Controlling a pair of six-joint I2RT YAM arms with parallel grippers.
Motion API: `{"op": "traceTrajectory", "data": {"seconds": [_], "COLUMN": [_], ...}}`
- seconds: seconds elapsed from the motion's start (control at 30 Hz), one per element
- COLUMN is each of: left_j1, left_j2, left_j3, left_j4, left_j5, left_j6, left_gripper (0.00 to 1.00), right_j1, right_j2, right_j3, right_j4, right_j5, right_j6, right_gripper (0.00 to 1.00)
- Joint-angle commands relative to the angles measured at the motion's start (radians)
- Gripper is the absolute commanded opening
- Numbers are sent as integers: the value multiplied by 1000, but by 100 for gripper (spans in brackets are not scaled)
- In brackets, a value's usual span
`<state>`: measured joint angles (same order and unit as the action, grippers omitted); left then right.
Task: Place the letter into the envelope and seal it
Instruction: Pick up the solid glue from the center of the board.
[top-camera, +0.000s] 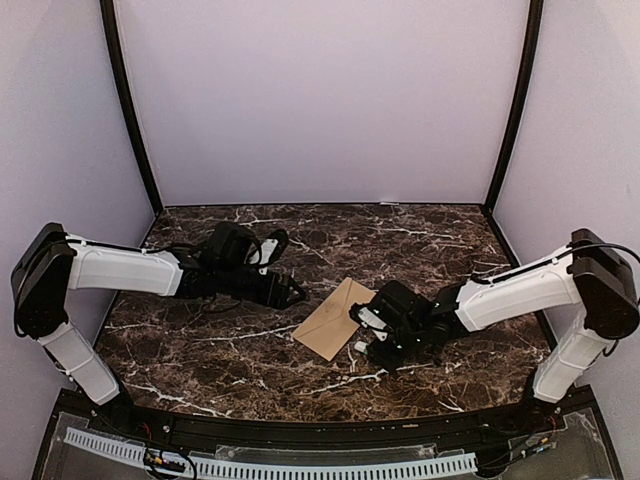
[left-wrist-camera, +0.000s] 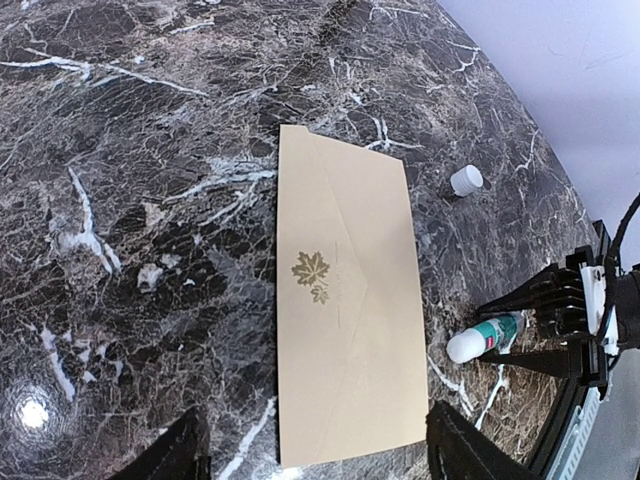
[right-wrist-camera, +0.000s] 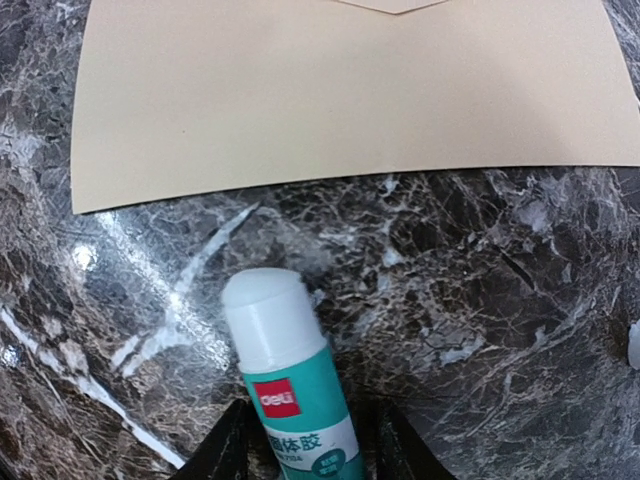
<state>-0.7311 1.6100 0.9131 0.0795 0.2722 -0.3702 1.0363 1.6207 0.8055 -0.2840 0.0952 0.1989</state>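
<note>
Lying flat on the worktop (left-wrist-camera: 150, 200), the envelope (left-wrist-camera: 345, 300) has its flap folded down and sits just ahead of the left tool (left-wrist-camera: 318, 420), whose fingers are spread wide at its near end. The right tool (right-wrist-camera: 312, 410) has a glue stick (right-wrist-camera: 285, 350) between its fingers, tip toward the envelope; whether they pinch it I cannot tell. A white cap (left-wrist-camera: 465, 180) lies farther out, beside the envelope.

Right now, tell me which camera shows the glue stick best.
The right wrist view: the glue stick fills the lower middle, white end and green label sharp. The left wrist view shows it small near the right edge. From the top view it is mostly hidden under the right gripper.
</note>
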Motion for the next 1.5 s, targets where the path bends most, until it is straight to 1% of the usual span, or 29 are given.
{"op": "traceTrajectory", "data": {"seconds": [0.0, 0.13, 0.23, 0.37, 0.43, 0.47, 0.5, 0.53, 0.6, 0.67, 0.77, 0.87, 0.93, 1.03, 1.27, 1.37, 1.47], "left_j1": [4, 4, 4, 4, 3, 3, 3, 3, 3, 1, -11, -31, -43, -50, -53, -52, -52], "left_j2": [-32, -76, -115, -197, -261, -317, -345, -399, -456, -479, -467, -418, -388, -360, -366, -369, -364], "left_j3": [-22, -40, -65, -94, -121, -137, -178, -196, -229, -230, -206, -176, -163, -162, -162, -169, -167], "left_j4": [3, 31, 65, 115, 154, 227, 266, 348, 456, 545, 652, 769, 816, 862, 920, 961, 972], "left_j5": [-3, -21, -41, -82, -118, -132, -137, -143, -114, -60, 26, 145, 190, 210, 225, 222, 212], "left_j6": [-3, -13, -26, -42, -57, -63, -77, -86, -121, -155, -208, -265, -270, -263, -254, -265, -282], "left_gripper": [73, 73, 73, 73, 72, 72, 73, 73, 74, 74, 75, 75, 76, 76, 76, 67, 66], "right_j1": [33, 41, 41, 41, 40, 40, 39, 40, 40, 41, 40, 41, 41, 40, 41, 41, 40], "right_j2": [21, -28, -92, -205, -257, -283, -304, -322, -340, -332, -271, -209, -185, -153, -124, -117, -113], "right_j3": [-4, -18, -25, 6, 32, 41, 47, 49, 49, 59, 141, 238, 274, 310, 324, 318, 316], "right_j4": [-22, -10, 21, 67, 123, 184, 228, 298, 517, 697, 837, 877, 896, 891, 860, 862, 863], "right_j5": [59, 59, 65, 116, 147, 163, 176, 179, 168, 129, 49, -43, -100, -167, -235, -237, -252], "right_j6": [15, 47, 96, 169, 201, 212, 226, 231, 232, 210, 160, 103, 77, 56, 57, 67, 69], "right_gripper": [35, 17, 0, 0, 0, 0, 0, 0, 0, 0, 0, 0, 0, 0, 0, 0, 0]}}
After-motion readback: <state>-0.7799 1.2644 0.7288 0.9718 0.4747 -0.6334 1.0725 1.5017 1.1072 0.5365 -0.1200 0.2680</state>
